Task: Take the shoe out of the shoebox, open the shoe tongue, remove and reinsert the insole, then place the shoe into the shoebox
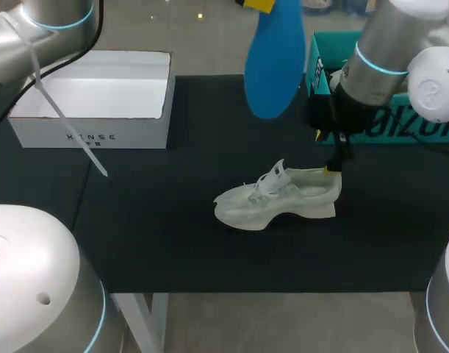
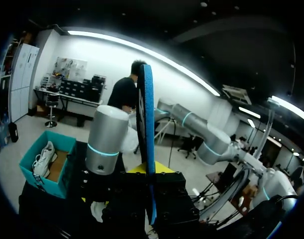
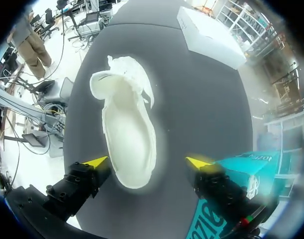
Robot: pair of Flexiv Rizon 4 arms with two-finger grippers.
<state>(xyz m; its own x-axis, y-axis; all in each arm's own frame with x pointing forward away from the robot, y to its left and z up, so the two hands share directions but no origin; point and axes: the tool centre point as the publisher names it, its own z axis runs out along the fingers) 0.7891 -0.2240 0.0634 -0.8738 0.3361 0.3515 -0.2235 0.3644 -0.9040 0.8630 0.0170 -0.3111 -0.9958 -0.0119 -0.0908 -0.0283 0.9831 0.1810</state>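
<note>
- A white lace-up trainer (image 1: 279, 197) stands on its sole near the middle of a black table top (image 1: 173, 243). Its toe points toward the robot's left and its heel toward the robot's right.
- The trainer's tongue (image 1: 277, 173) and its loose laces stick up above the opening.
- The right arm (image 1: 389, 62) comes in from the right side of the head view. The right gripper (image 3: 147, 162) hangs just over the trainer's heel.
- The right gripper's two yellow-tipped fingers are spread wide. The heel lies between them, close beside one fingertip and well apart from the other, so nothing is gripped.
- From the right wrist camera the trainer is seen from above, with its opening facing up. It stretches away ahead of the gripper, heel nearest and toe farthest.
- The left gripper (image 2: 149, 172) is clamped on a flat blue insole (image 1: 275, 62). It holds the insole up in the air over the far side of the table, clear of the trainer.
- In the head view the insole hangs with a rounded end lowest. In the left wrist view it stands edge-on between the fingers.
- An open white cardboard shoebox (image 1: 136, 136) sits at the far left of the table, well apart from the trainer.
- A teal cardboard shoebox (image 1: 317, 62) sits at the far right, partly hidden behind the right arm.
- The left wrist camera shows a second white trainer (image 2: 42, 159) lying inside the teal box.
</note>
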